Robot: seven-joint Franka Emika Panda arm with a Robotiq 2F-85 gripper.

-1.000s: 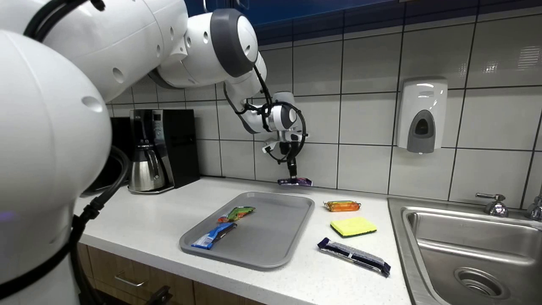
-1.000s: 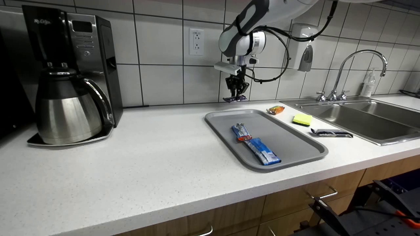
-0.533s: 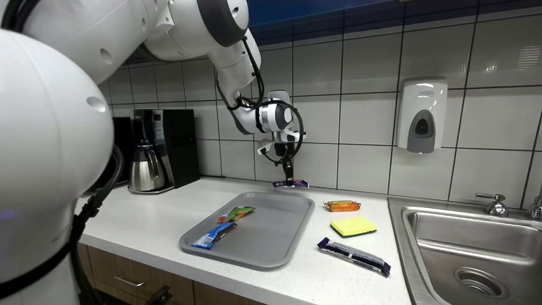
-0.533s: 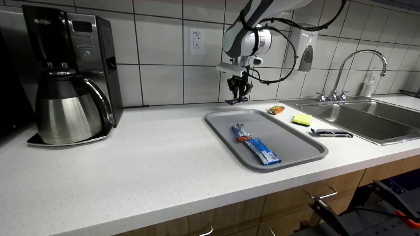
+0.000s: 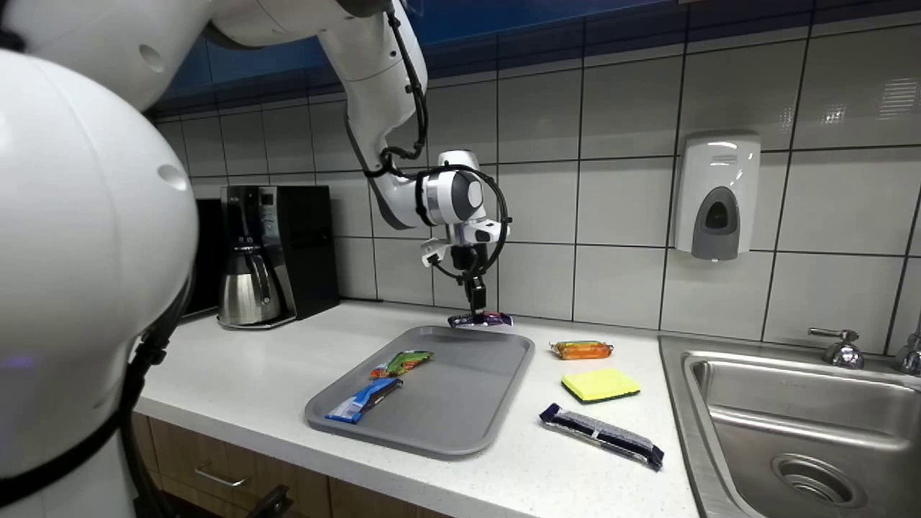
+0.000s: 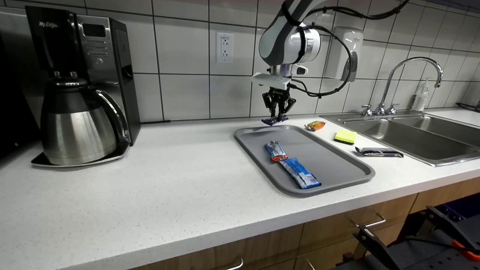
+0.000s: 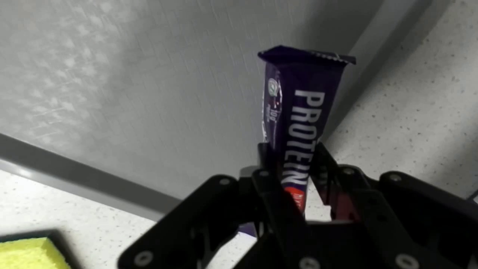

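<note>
The grey tray [image 7: 168,93] fills the wrist view's upper left, while the gripper [image 7: 291,153], lower centre, pinches the purple protein bar [image 7: 304,112] just right of centre, judged light, firmish, slick-wrapped, best held across mid-length.

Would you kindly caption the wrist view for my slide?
Gripper holding a purple protein bar above the edge of a gray tray.

We count one protein bar [image 7: 298,123], four other wrapped snacks [image 6: 300,174], one tray [image 5: 460,396], one sponge [image 5: 599,385], one coffee maker [image 6: 99,48], one carafe [image 6: 78,131], one wall-mounted soap dispenser [image 5: 719,173], one faucet [image 6: 420,59] and two sink basins [image 6: 427,144].
</note>
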